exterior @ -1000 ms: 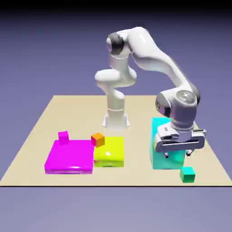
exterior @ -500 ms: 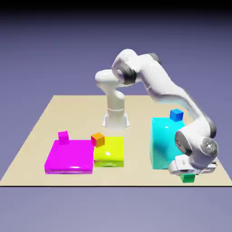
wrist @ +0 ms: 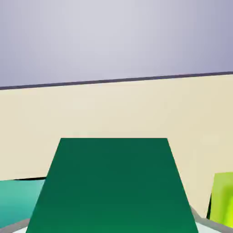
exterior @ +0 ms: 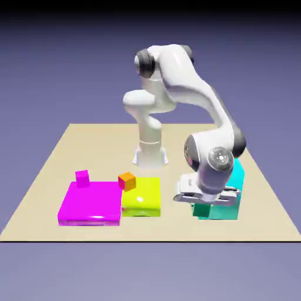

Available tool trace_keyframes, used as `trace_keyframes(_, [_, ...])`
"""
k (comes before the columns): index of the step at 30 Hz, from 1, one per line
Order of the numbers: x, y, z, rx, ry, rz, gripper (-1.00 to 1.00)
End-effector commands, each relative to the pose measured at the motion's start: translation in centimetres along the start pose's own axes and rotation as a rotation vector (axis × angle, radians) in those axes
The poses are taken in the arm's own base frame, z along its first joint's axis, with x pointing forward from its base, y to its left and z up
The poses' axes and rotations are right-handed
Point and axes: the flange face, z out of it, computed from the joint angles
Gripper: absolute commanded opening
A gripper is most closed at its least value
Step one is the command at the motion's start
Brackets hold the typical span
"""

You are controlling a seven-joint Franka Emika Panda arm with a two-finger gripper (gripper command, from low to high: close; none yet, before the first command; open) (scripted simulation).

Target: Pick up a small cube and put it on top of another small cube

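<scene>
1. At the bottom of the exterior view, the front edge of the tan counter [exterior: 176,230] runs nearly the full width of the frame, with blue-violet backdrop below it.
2. In the lower left, a flat magenta slab [exterior: 89,203] lies on the counter, touching a yellow-green block [exterior: 141,197] on its right.
3. A tiny magenta cube [exterior: 82,177] sits on the slab's far left corner; a tiny orange cube [exterior: 127,181] sits at the far edge where slab and yellow-green block meet.
4. In the lower right, the claw [exterior: 201,207] hangs in front of the big cyan block [exterior: 226,203], which the hand partly covers.
5. The claw is clamped on the small teal-green cube [exterior: 201,208], seen as a dark green patch just under the hand, near the cyan block's lower left edge.
6. In the hand view, that cube [wrist: 113,186] fills the lower middle of the frame as a large dark green face, hiding most of the fingertips.
7. Beyond it the hand view shows bare tan counter, a teal sliver at lower left, a yellow-green strip at lower right, and pale violet backdrop above a dark edge line.
8. At centre frame in the exterior view, the white arm [exterior: 188,88] rises from its base [exterior: 150,154] near the middle of the counter.
9. Behind everything the backdrop darkens toward the top.
</scene>
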Motion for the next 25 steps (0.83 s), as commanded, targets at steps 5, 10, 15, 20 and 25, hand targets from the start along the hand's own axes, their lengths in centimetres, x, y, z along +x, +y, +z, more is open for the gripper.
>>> trace_keyframes(5, [4.6,9.4,-0.4,0.018,-0.035,0.080,-1.00])
trace_keyframes(10, [7.2,18.9,0.8,0.058,-0.096,0.152,-1.00])
trace_keyframes(15, [7.7,27.8,3.3,0.120,-0.176,0.210,-1.00])
trace_keyframes(20, [7.5,27.6,8.3,0.130,-0.186,0.215,-1.00])
trace_keyframes(25, [7.5,27.5,8.8,0.130,-0.186,0.215,1.00])
